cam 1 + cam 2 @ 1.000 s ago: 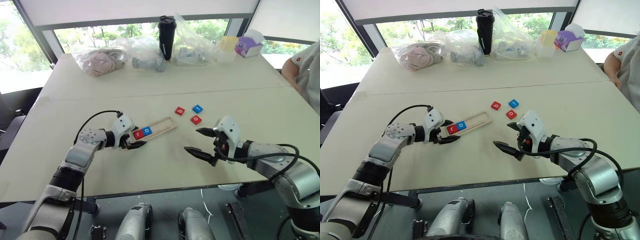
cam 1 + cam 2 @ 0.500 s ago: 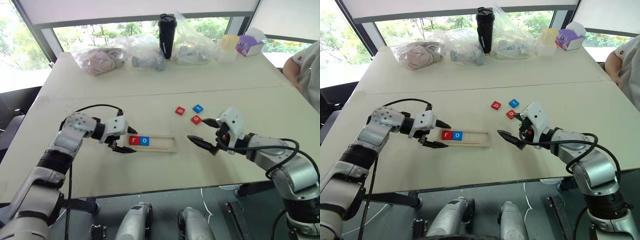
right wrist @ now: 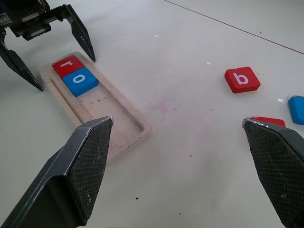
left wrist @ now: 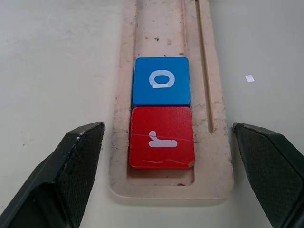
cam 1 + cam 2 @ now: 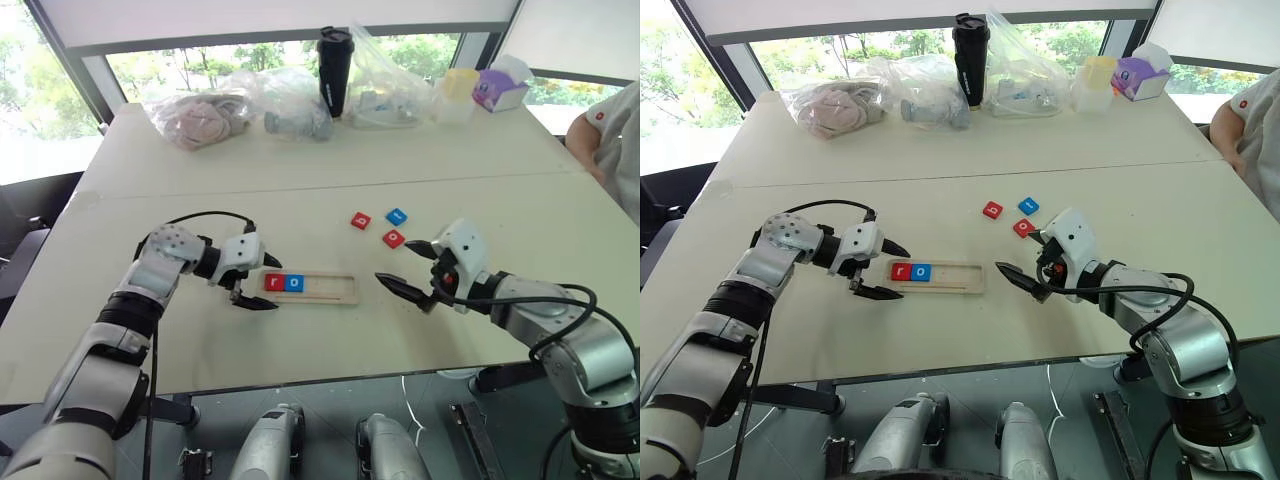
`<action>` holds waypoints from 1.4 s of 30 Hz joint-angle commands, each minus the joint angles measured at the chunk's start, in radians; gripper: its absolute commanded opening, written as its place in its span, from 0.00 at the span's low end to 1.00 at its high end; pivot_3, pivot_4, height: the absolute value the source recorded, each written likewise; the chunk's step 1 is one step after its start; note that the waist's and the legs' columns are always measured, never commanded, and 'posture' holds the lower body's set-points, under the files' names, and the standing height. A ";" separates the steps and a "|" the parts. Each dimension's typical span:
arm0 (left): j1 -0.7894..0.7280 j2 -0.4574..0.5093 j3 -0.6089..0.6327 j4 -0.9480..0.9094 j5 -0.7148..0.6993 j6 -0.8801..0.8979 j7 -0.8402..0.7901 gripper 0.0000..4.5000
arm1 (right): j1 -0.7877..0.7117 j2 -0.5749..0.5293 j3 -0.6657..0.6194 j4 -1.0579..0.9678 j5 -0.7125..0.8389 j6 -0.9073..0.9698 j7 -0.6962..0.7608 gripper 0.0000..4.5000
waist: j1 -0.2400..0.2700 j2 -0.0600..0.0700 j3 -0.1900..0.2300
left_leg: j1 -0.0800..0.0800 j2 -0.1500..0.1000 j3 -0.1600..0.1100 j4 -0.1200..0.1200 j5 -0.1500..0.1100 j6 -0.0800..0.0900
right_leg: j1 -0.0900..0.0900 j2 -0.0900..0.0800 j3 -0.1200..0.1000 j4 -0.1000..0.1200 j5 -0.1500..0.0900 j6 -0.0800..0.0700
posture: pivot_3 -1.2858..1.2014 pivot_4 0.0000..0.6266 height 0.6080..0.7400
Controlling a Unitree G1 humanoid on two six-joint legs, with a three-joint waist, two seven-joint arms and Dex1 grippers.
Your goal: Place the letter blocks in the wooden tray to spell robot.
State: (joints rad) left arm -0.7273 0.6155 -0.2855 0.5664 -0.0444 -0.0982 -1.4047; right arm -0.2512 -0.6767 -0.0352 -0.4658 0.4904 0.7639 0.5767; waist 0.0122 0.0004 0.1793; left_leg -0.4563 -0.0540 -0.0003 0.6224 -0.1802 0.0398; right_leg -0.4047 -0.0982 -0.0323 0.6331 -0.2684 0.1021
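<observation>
Progress stands at two letters of five. The long pale wooden tray lies flat on the beige table, roughly level across the head views, between the two arms. A red square block with a white "r" sits at the tray's left end, and a blue square block with a white "o" sits touching it, next in the groove. The rest of the groove is unfilled.

Three loose blocks remain on the table beyond the tray's right end: a red block marked "b", a blue block whose letter cannot be read, and a second red block, its letter likewise unclear. They lie near one another but apart.

Left gripper: jaws spread wide, straddling the tray's left end without touching it, holding nothing. Right gripper: jaws also wide and empty, hovering just beyond the tray's right end, close to the nearest red block.

Judgement: the "b" is the next block due, followed by the second "o" and the "t". A person's sleeve shows at the table's far right edge.
</observation>
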 commanded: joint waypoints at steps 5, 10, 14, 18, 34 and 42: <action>0.087 0.145 0.137 -0.356 -0.207 0.432 -0.064 0.99 | -0.191 0.004 0.110 0.234 -0.159 -0.085 0.012 1.00 | -0.022 0.000 0.001 | -0.002 0.000 0.000 0.001 0.000 0.000 | -0.002 0.000 0.000 0.001 0.000 -0.001 | 0.52 0.24 1.00; 0.152 0.192 0.400 -0.577 -0.445 0.767 0.102 0.99 | -0.468 0.131 0.232 0.663 -0.282 -0.266 0.092 1.00 | -0.033 0.000 0.001 | -0.002 0.000 -0.001 0.003 0.000 0.000 | -0.002 0.001 0.000 0.004 0.001 -0.001 | 0.52 0.24 1.00; 0.241 0.181 0.501 -0.735 -0.523 0.870 0.233 0.99 | -0.620 0.203 0.269 0.947 -0.335 -0.393 0.196 1.00 | -0.029 0.000 0.001 | -0.002 0.000 0.000 0.004 0.000 0.000 | -0.005 0.002 0.000 0.013 0.001 0.000 | 0.52 0.24 1.00; 0.386 0.202 0.570 -0.888 -0.552 0.925 0.331 0.99 | -0.746 0.261 0.276 1.219 -0.374 -0.467 0.282 1.00 | -0.027 0.000 0.002 | -0.001 0.000 -0.002 0.005 0.001 -0.002 | -0.005 0.002 0.000 0.015 0.001 0.001 | 0.52 0.24 1.00; 0.558 0.185 0.659 -1.023 -0.655 0.947 0.537 1.00 | -0.954 0.404 0.186 1.746 -0.499 -0.651 0.188 0.94 | -0.033 0.000 0.002 | 0.013 -0.001 -0.002 -0.012 0.006 -0.016 | -0.003 0.003 0.002 0.017 0.000 -0.003 | 0.52 0.24 1.00; 0.548 0.188 0.618 -0.990 -0.635 0.910 0.547 1.00 | -0.959 0.415 0.133 1.763 -0.518 -0.659 0.189 0.26 | -0.035 0.000 0.002 | 0.013 -0.001 -0.002 -0.012 0.006 -0.016 | -0.003 0.003 0.002 0.017 0.000 -0.003 | 0.52 0.24 1.00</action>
State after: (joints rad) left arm -0.1657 0.8003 0.3300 -0.4249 -0.6843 0.8370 -0.8633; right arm -1.1786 -0.2636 0.1175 1.3017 -0.0262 0.1209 0.7719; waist -0.0224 0.0008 0.1811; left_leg -0.4434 -0.0546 -0.0022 0.6101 -0.1742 0.0234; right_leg -0.4076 -0.0951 -0.0300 0.6497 -0.2685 0.0987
